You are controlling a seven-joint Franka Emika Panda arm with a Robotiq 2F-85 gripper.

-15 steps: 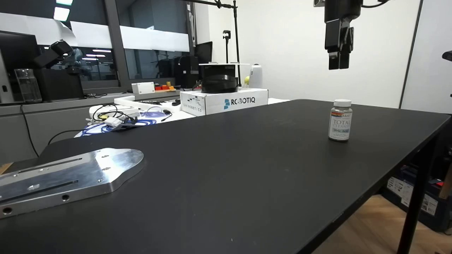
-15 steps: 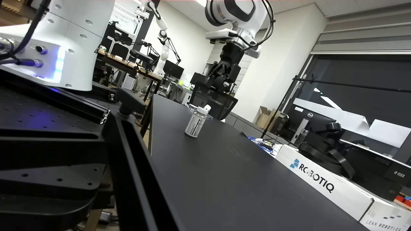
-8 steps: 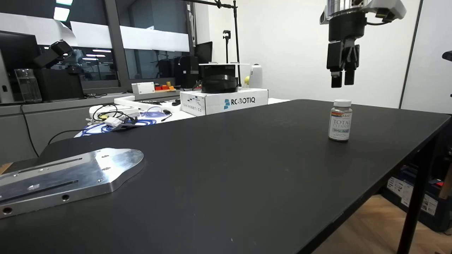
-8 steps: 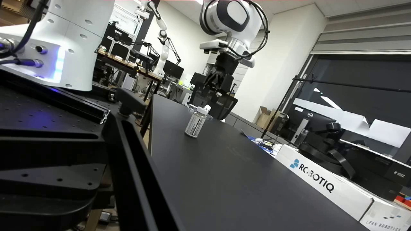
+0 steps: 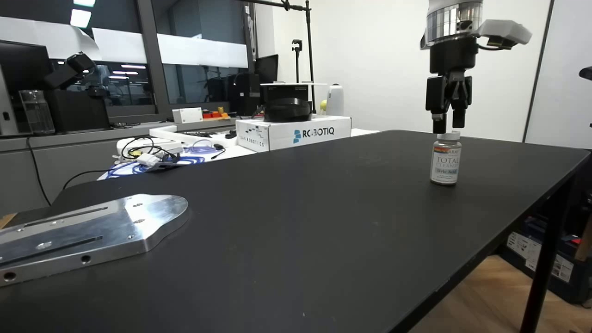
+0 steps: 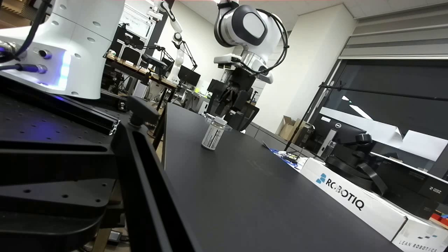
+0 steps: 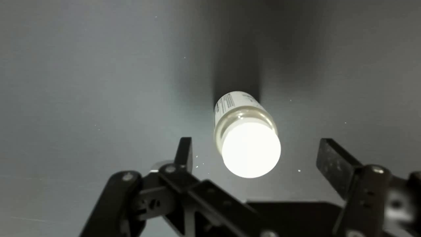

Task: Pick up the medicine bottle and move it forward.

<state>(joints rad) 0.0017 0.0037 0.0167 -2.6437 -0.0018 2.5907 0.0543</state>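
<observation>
medicine bottle stands upright, black table beneath it, gripper above it. fingers are spread, either side of the bottle's cap in wrist view.

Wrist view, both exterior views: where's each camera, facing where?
In an exterior view: above flat black tabletop, facing across it toward white wall; silvery wrist, black two-fingered end effector show.
In an exterior view: low near white rounded robot base, tilted, facing along tabletop; base, wrist, end effector show.
Wrist view: on wrist, facing down at small white cylindrical bottle; black fingers show.
Both exterior views share bottle, tabletop, end effector.
</observation>
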